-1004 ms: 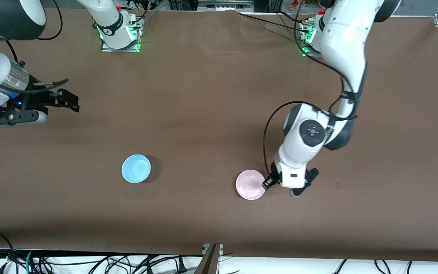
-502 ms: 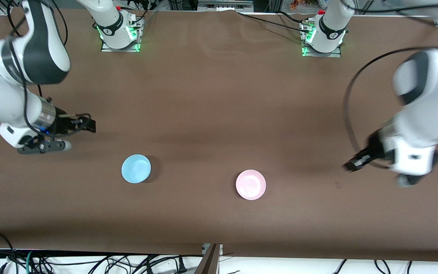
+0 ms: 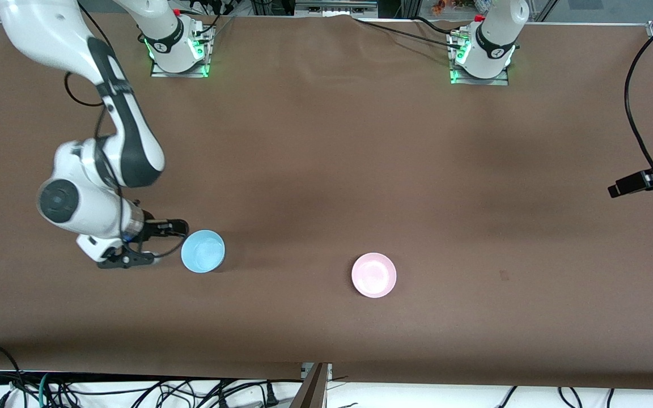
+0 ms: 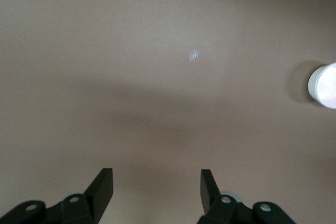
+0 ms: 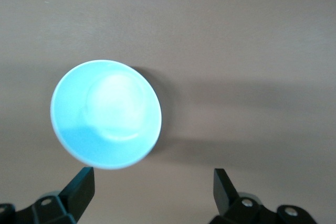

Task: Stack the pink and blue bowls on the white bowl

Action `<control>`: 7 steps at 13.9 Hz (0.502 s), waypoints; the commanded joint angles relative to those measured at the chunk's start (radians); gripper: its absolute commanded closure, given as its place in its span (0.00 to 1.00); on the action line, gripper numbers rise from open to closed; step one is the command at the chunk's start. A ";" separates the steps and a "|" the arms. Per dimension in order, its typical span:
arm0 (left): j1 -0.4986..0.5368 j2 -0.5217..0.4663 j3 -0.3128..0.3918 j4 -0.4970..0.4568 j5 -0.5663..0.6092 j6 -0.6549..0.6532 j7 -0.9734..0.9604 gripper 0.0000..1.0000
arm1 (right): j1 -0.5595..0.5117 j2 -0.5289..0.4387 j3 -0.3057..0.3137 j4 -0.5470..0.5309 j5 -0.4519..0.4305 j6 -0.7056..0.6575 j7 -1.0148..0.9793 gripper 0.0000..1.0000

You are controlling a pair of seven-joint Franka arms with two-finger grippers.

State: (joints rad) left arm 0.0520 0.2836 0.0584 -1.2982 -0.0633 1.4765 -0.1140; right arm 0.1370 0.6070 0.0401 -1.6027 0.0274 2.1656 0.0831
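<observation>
The blue bowl stands on the brown table in the lower half of the front view, toward the right arm's end. It is upright and holds nothing. The right gripper is still well above the bowl's height, just to one side of it, on the side toward the right arm's end of the table. In the right wrist view its two black fingers stand spread wide, with nothing between them. The bowl's rim lies just ahead of the gap and is not clasped.

The pink bowl sits upright near the middle of the table's length, slightly nearer the front camera than the blue one and well apart from it. In the left wrist view the same bowl is cut by the frame's edge. It shows a pale white outer wall and a pinkish inside. Whether a white bowl sits under it cannot be told.

The left gripper hangs over the left arm's end of the table, at mid height of the front view and well apart from both bowls. Its fingers are parted and grip nothing.

A small pale mark lies on the table. It is too small to tell whether it bears writing. The round dark cap on the right arm's wrist carries tiny marks that cannot be read.
</observation>
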 commanded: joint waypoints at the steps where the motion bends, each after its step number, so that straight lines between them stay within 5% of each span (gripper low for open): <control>1: -0.011 -0.168 -0.020 -0.237 0.034 0.086 0.036 0.24 | 0.004 0.039 0.003 -0.020 0.011 0.084 0.029 0.01; 3: -0.015 -0.294 -0.029 -0.372 0.034 0.129 0.045 0.21 | 0.001 0.071 0.003 -0.017 0.011 0.146 0.029 0.03; 7: -0.015 -0.365 -0.041 -0.377 0.033 0.093 0.051 0.04 | 0.003 0.103 0.003 -0.011 0.011 0.192 0.029 0.28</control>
State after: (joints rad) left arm 0.0397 -0.0206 0.0234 -1.6273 -0.0517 1.5590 -0.0890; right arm 0.1426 0.7014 0.0388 -1.6153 0.0274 2.3314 0.1061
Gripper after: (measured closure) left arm 0.172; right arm 0.172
